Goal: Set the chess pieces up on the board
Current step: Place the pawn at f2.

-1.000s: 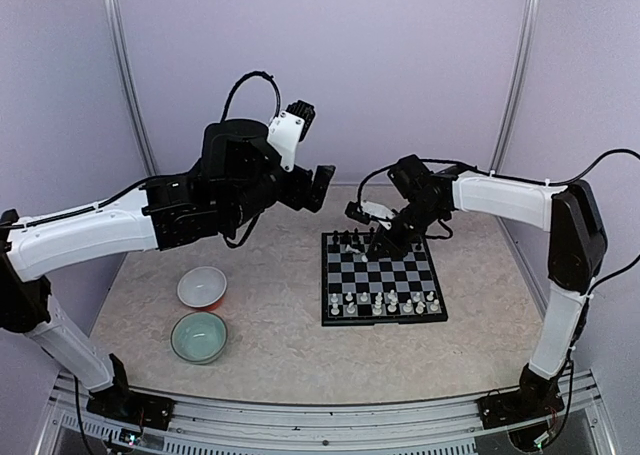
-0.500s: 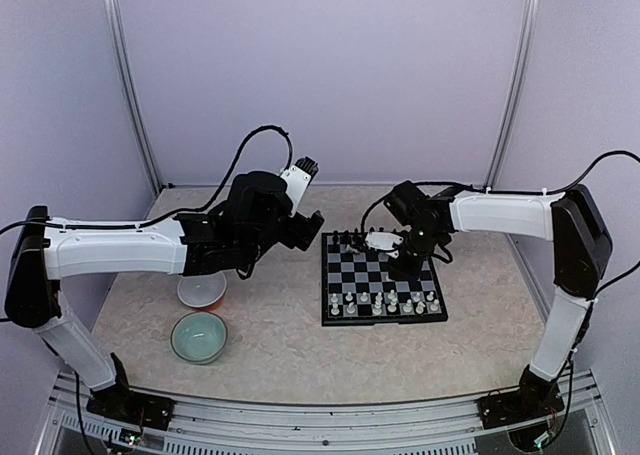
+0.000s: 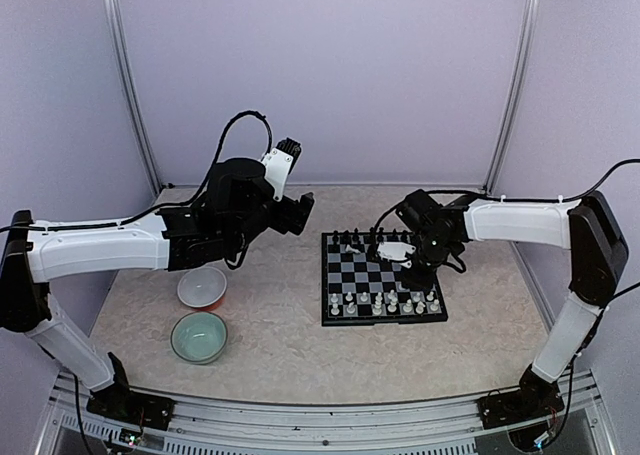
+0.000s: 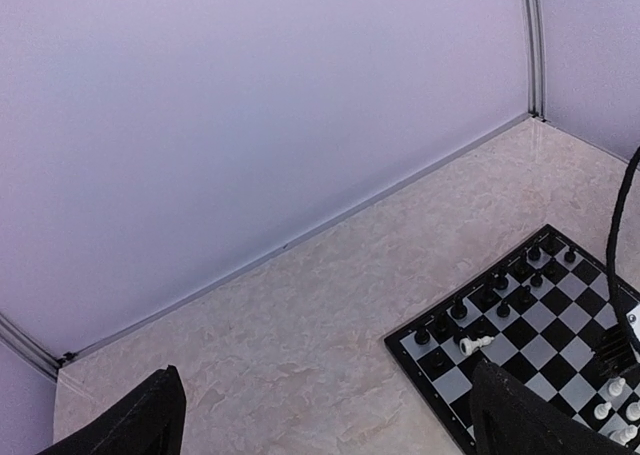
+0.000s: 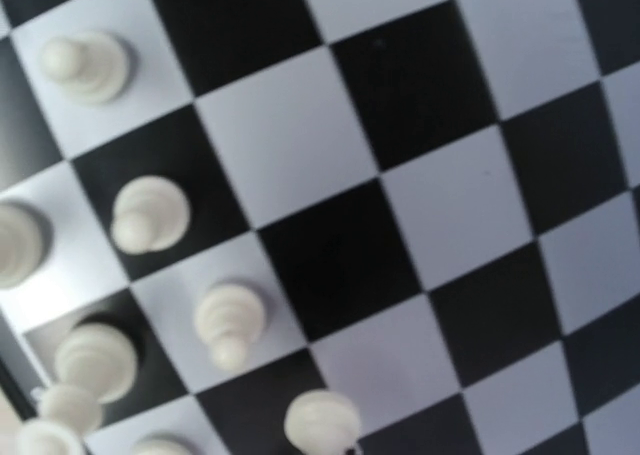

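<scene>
The board (image 3: 383, 278) lies right of centre on the table. Black chess pieces (image 3: 350, 240) stand along its far rows and white ones (image 3: 385, 301) fill its two near rows. One white piece (image 4: 475, 344) lies on its side among the black ones. My right gripper (image 3: 417, 270) hangs shut, low over the board's middle right. Its fingers are out of the right wrist view, which shows white pawns (image 5: 228, 320) standing on their squares. My left gripper (image 3: 299, 214) is raised left of the board's far corner. It (image 4: 328, 375) is open and holds nothing.
A white bowl (image 3: 201, 287) and a pale green bowl (image 3: 199, 336) sit at the near left, below my left arm. Purple walls close the table at the back and sides. Bare table top (image 4: 300, 325) lies between the board and the back wall.
My right gripper has moved from the board's far rows toward its middle right, staying shut. My left arm has come down lower and drawn its open gripper slightly left.
</scene>
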